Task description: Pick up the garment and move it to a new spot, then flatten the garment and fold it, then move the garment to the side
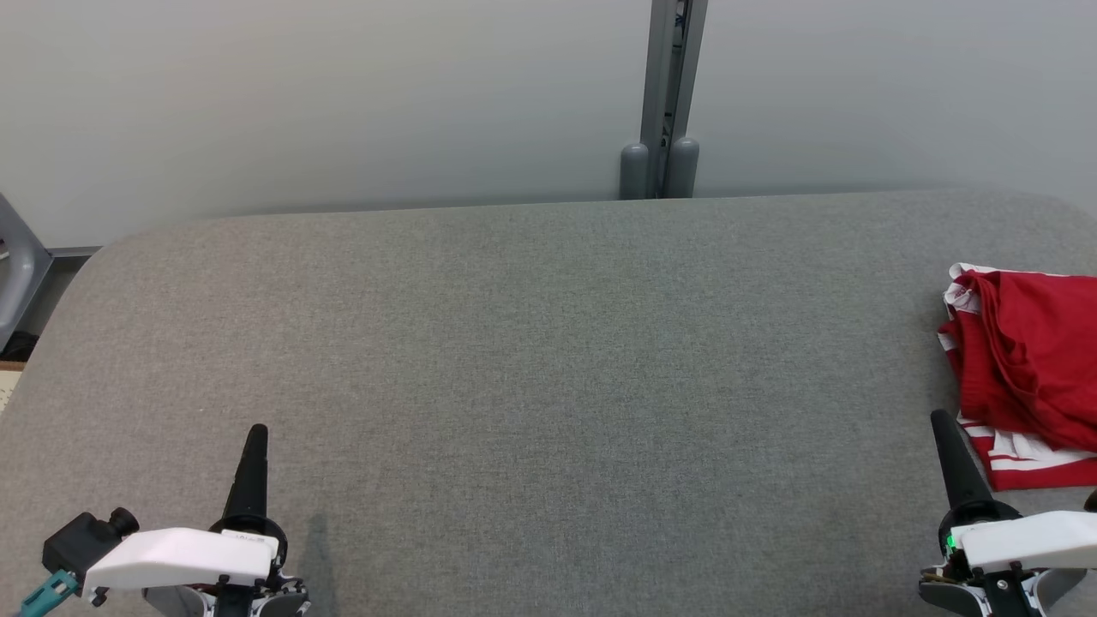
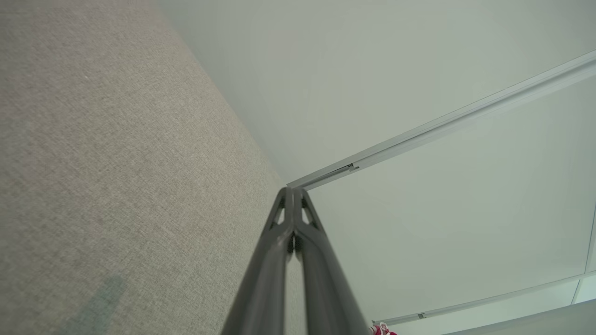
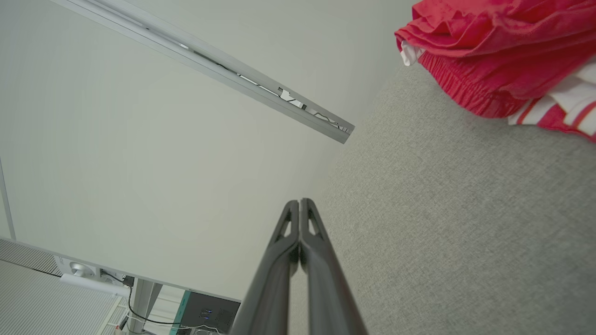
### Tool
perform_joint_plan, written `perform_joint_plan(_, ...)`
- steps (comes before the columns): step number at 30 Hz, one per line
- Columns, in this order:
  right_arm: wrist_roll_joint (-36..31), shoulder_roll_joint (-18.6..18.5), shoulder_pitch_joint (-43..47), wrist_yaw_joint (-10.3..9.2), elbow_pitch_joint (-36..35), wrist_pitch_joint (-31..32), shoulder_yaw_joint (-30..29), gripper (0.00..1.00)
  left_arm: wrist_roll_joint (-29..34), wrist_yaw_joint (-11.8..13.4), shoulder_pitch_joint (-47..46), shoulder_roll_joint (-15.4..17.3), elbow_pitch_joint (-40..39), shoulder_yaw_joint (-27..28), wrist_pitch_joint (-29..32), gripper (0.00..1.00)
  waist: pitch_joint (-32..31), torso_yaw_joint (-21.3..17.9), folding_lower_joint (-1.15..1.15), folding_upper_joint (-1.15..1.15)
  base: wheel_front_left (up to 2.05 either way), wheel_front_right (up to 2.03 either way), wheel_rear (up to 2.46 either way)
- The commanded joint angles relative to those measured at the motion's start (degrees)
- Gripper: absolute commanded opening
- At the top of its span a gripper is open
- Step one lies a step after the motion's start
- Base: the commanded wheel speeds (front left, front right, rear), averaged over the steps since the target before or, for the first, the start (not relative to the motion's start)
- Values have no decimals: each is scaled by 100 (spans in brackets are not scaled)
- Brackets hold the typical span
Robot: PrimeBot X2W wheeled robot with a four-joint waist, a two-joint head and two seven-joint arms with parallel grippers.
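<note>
Near the clenched, empty right hand [image 1: 941, 420], the wrist view catches the garment's [image 1: 1028, 360] gathered waistband [image 3: 465, 88]; left hand [image 1: 257, 433] likewise clenched.

the left claw [image 1: 256, 433] has long, tapering dark fingers [image 1: 248, 488], a white shell [image 1: 184, 555], a black camera block [image 1: 86, 538] and a teal fitting [image 1: 47, 593]. the right claw [image 1: 941, 420] looks alike, with a small green light [image 1: 950, 542].

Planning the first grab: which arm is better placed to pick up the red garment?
Right. The right pincer, shut, sits close beside the red garment at the right of the grey table; the left pincer is far off.
</note>
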Motion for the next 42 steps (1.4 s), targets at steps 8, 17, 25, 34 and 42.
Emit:
perform_joint_plan(8, 644, -23, -160, 2, 24, 138, -70, 0, -574, -129, -196, -18, -45, 167, 162, 0, -5, -14, 0, 0, 0, 0, 0)
perform_joint_plan(17, 1057, -21, -195, 2, 61, 229, -102, 0, -944, -199, -242, -40, -40, 258, 269, 0, -9, -25, 0, 0, 0, 0, 0)
perform_joint_plan(25, 1442, -19, -238, 2, 89, 304, -135, 0, -1287, -252, -284, -62, -36, 342, 366, 0, -12, -37, 0, 0, 0, 0, 0)
perform_joint_plan(34, 1852, -17, -282, 3, 123, 384, -167, 0, -1647, -317, -307, -86, -29, 430, 470, 0, -17, -49, 0, 0, 0, 0, 0)
perform_joint_plan(42, 2192, -15, -306, 3, 154, 451, -192, 0, -1964, -373, -345, -109, -25, 505, 561, 0, -20, -61, 0, 0, 0, 0, 0)
